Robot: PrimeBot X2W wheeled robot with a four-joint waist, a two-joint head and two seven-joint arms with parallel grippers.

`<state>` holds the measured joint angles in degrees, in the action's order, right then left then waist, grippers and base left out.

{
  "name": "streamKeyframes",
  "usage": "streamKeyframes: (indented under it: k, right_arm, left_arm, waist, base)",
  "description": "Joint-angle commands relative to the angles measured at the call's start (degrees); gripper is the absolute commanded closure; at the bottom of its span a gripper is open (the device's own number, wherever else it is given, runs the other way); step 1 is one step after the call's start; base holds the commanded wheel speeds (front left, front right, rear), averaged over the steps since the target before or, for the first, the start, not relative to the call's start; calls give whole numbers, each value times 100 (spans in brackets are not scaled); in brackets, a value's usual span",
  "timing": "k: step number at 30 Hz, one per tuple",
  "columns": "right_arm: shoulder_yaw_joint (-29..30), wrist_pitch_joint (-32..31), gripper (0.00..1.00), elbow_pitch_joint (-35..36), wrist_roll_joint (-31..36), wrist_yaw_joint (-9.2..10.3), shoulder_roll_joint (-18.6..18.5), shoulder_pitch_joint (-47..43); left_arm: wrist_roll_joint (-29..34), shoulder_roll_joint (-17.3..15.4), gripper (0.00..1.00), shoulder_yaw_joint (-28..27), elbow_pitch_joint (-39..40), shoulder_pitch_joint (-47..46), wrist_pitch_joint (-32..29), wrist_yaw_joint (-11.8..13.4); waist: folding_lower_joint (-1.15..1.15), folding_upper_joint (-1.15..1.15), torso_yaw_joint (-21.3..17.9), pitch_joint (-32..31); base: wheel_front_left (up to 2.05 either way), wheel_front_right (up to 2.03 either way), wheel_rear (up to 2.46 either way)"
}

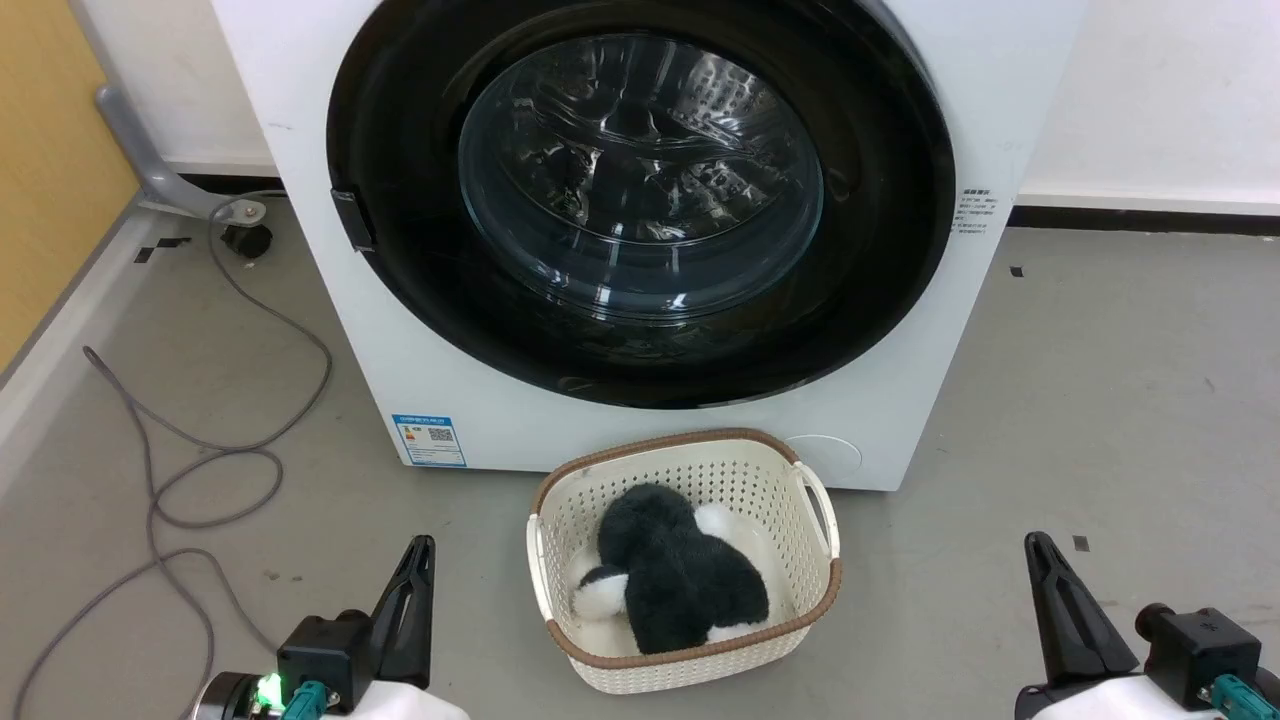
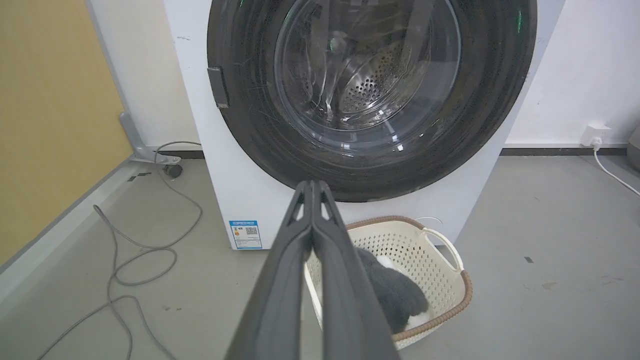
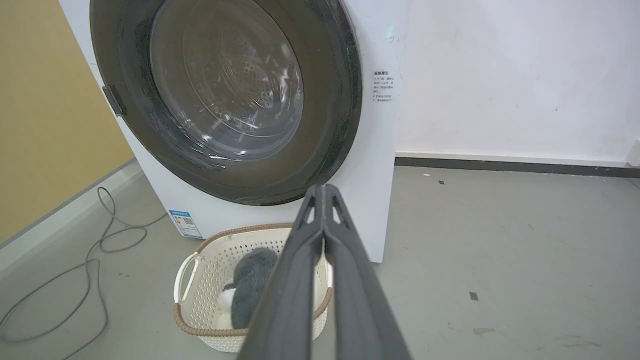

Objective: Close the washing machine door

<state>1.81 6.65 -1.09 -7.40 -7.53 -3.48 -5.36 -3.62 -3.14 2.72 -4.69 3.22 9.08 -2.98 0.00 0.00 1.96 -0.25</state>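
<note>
The white washing machine [image 1: 320,300] stands straight ahead with its round black washing machine door [image 1: 400,270] lying flat against the front, glass bowl window at centre, steel drum visible through it. The door [image 2: 250,130] also fills the top of the left wrist view, and the door [image 3: 330,125] the upper left of the right wrist view. My left gripper [image 1: 420,545] rests low at the lower left, shut and empty, well short of the machine. My right gripper [image 1: 1035,545] rests at the lower right, shut, empty. In the wrist views, the left gripper [image 2: 312,184] and right gripper [image 3: 323,188] show fingertips pressed together.
A cream perforated basket [image 1: 790,470] holding a dark and white plush toy [image 1: 670,580] sits on the floor just before the machine, between my grippers. A grey cable [image 1: 200,440] loops over the floor at left. A yellow wall [image 1: 50,150] runs along the left.
</note>
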Motion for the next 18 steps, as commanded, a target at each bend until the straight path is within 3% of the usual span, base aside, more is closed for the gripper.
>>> streamKeyframes:
  k: [1,18]
  right_arm:
    - [-9,-20,100,40,83,2,24,112]
    - [-46,-159,100,55,224,2,32,203]
  left_arm:
    - [47,-3,100,-24,43,-89,-38,49]
    - [115,4,100,-77,135,-139,-225,103]
  waist:
    - [0,0,-5,1]
    - [0,0,-46,6]
  base:
    - [0,0,0]
    - [0,0,0]
